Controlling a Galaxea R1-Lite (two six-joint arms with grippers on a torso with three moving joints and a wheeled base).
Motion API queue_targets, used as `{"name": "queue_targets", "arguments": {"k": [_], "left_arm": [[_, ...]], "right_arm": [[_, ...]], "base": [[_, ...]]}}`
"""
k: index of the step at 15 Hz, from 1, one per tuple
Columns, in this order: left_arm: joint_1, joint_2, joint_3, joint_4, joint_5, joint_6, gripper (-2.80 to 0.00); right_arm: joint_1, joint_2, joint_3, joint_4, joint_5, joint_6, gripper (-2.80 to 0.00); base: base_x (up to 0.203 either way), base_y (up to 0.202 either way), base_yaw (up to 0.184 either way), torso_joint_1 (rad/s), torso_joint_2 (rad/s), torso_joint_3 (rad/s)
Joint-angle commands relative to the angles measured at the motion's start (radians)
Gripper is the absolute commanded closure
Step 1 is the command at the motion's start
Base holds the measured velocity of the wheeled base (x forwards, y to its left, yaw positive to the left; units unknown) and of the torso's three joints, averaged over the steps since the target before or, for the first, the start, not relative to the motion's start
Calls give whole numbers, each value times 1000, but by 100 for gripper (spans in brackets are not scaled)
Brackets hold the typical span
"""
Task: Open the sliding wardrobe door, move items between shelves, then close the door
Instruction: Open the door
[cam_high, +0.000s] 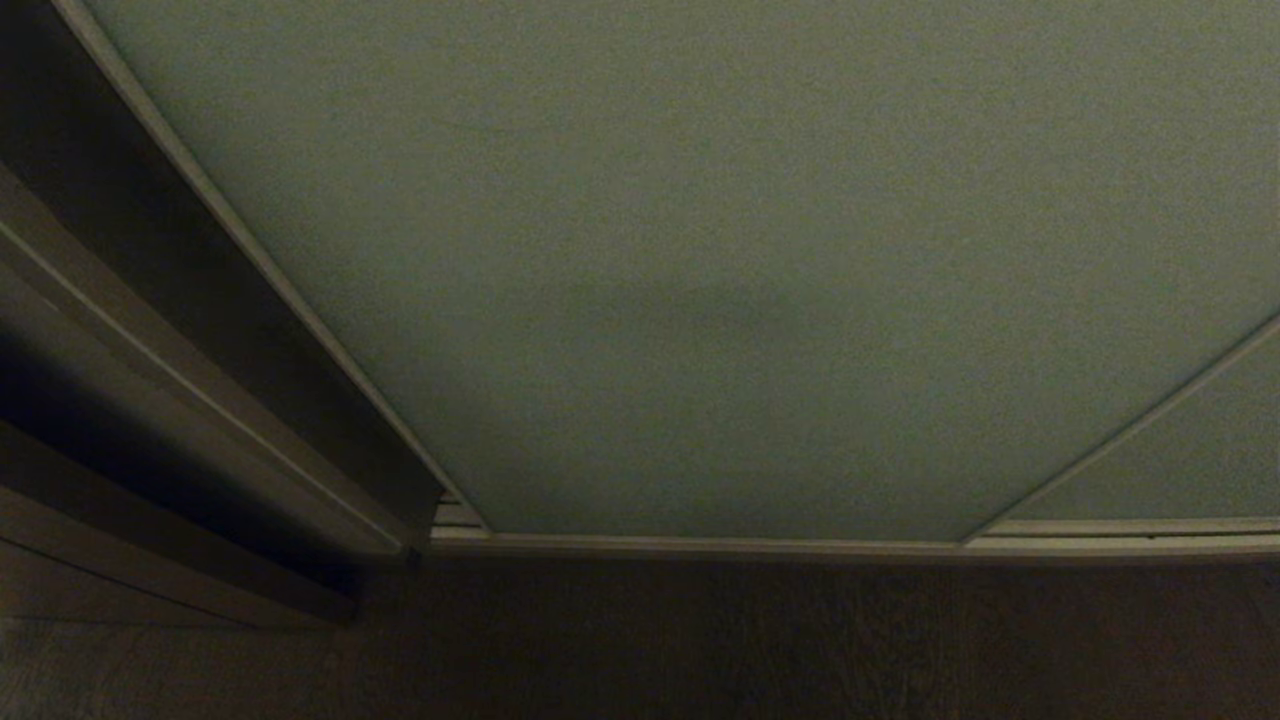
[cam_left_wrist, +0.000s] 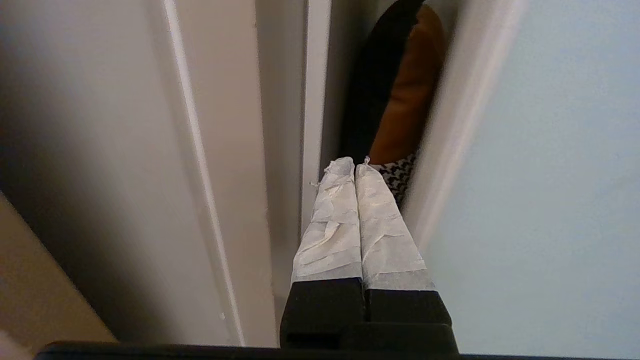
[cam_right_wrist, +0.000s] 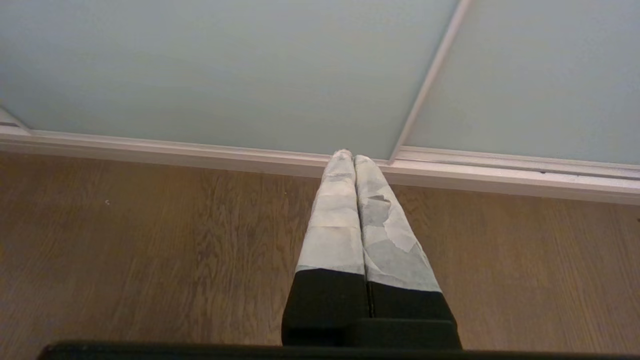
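- The sliding wardrobe door (cam_high: 700, 250) fills most of the head view: a pale grey-green matte panel in a slim light frame, standing on the bottom track (cam_high: 800, 547)
- A second, alike panel (cam_high: 1180, 460) shows at the lower right of the head view, meeting the first along a thin frame strip
- At the left edge of the door a dark narrow gap (cam_high: 150, 250) lies between the door frame and the wardrobe side post (cam_high: 180, 400)
- The wooden floor (cam_high: 800, 640) runs along the near side of the track
- Left end effector (cam_left_wrist: 355, 162): fingers wrapped in white tape, pressed together with nothing between them; the tips point into the narrow gap beside the door's frame edge (cam_left_wrist: 450, 125)
- Inside that gap, beyond the fingertips, hang a dark garment (cam_left_wrist: 372, 90) and an orange-brown garment (cam_left_wrist: 412, 95), with a black-and-white patterned fabric (cam_left_wrist: 397, 177) just beside the tips
- Whether the left fingertips touch the door frame cannot be told
- Right end effector (cam_right_wrist: 349, 156): taped fingers pressed together, empty, hanging low over the floor (cam_right_wrist: 150, 240) and pointing toward the track (cam_right_wrist: 200, 150) where the two panels meet
- Neither arm appears in the head view
- No items are visible in the head view
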Motion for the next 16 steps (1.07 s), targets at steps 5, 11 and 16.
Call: {"name": "queue_targets", "arguments": {"k": [5, 11, 16], "left_arm": [[8, 132, -23, -2, -14, 0, 0], [-25, 317, -140, 11, -112, -11, 0], [-118, 433, -235, 39, -119, -12, 0]], "right_arm": [[0, -2, 0, 0, 0, 0, 0], [0, -2, 0, 0, 0, 0, 0], [0, 0, 0, 0, 0, 0, 0]], "base": [[0, 0, 0, 0, 0, 0], [0, 0, 0, 0, 0, 0], [0, 0, 0, 0, 0, 0]]}}
